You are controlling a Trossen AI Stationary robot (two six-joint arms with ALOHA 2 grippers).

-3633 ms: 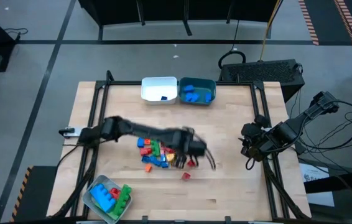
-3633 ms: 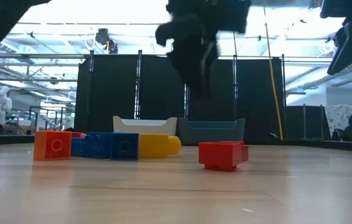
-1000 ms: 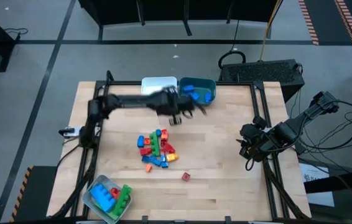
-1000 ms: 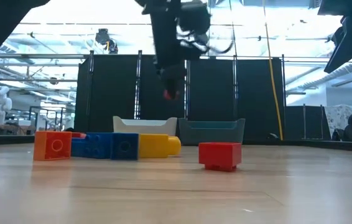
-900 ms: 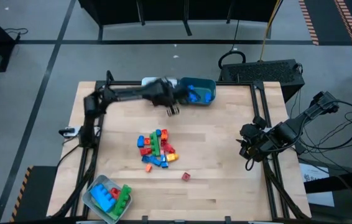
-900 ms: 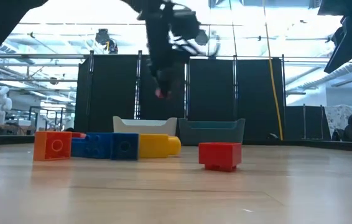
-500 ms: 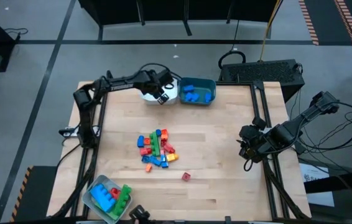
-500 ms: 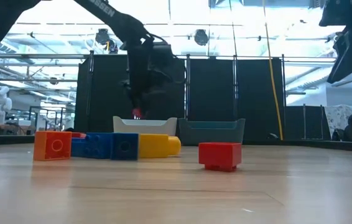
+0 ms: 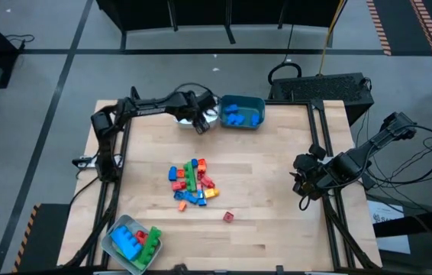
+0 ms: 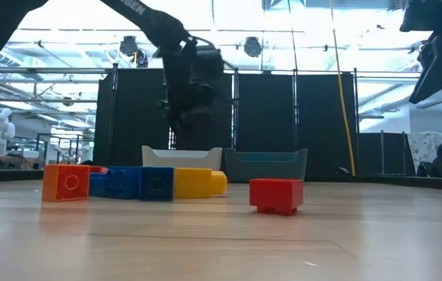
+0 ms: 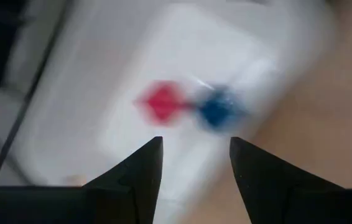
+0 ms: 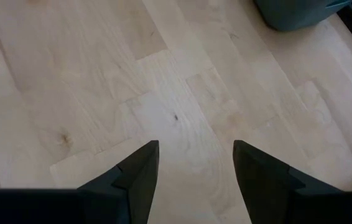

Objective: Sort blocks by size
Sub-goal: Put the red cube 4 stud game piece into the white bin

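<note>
Hovering over the white bin (image 9: pixel 191 111) at the far edge of the counter (image 9: pixel 277 191), my left gripper (image 11: pixel 191 163) has its fingers spread with nothing between them, and the left wrist view shows a small red block (image 11: pixel 160 103) and a small blue block (image 11: pixel 218 108) lying in the bin beneath it, so I judge this to be the drop-off step for a tiny piece, just done. The teal bin (image 9: pixel 243 111) beside it holds several blue blocks, and the clear-grey bin (image 9: pixel 132 241) at the near left corner holds bigger blue and green ones. Most of the unsorted blocks sit in a heap (image 9: pixel 191 183) mid-counter, with a lone red block (image 9: pixel 229 217) near it (the closest one in the low view). My right gripper (image 12: pixel 194 163) waits at the right edge, fingers spread over bare wood. Next I would bring the left arm to the heap, pick one block cleanly out of the clutter and match its size to a bin.
</note>
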